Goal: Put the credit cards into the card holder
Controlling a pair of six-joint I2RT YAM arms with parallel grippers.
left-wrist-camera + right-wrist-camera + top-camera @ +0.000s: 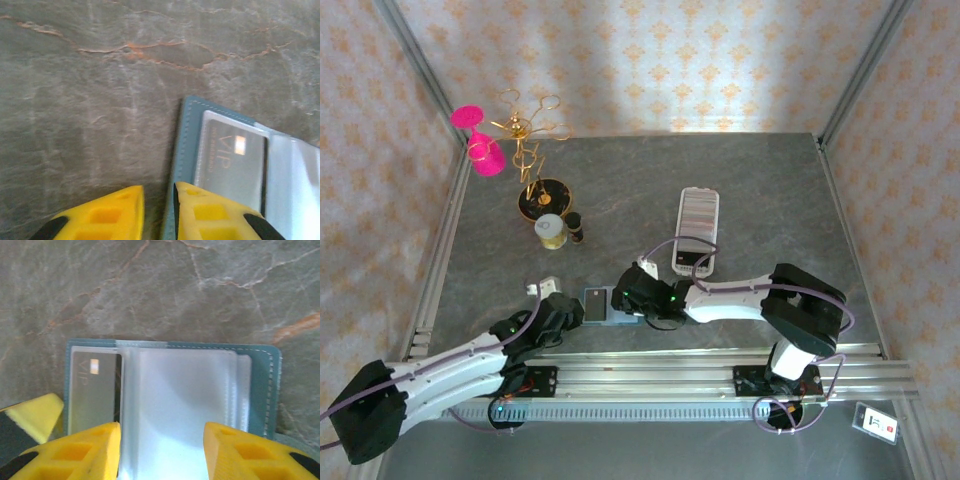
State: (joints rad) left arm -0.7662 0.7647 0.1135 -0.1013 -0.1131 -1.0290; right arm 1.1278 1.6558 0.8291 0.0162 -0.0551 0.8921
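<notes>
- The card holder (pixel 260 390) lies open and flat on the grey table (pixel 75 100), between the two grippers, clear sleeves facing up.
- One gold-lettered card (pixel 95 390) already sits in the sleeve at one end; the other sleeves look empty.
- The right gripper (pixel 162 440) hovers over the middle sleeves, jaws wide apart and holding nothing.
- The left gripper (pixel 159 205) sits at the holder's outer edge, jaws a narrow gap apart, apparently clamping nothing.
- The other credit cards (pixel 697 225) stand in a row in the white tray (pixel 698 191), well apart from the holder.
- The step in hand looks like the left gripper closing in on the holder's card end. Next, one arm should fetch another card while the other steadies the holder.
</notes>
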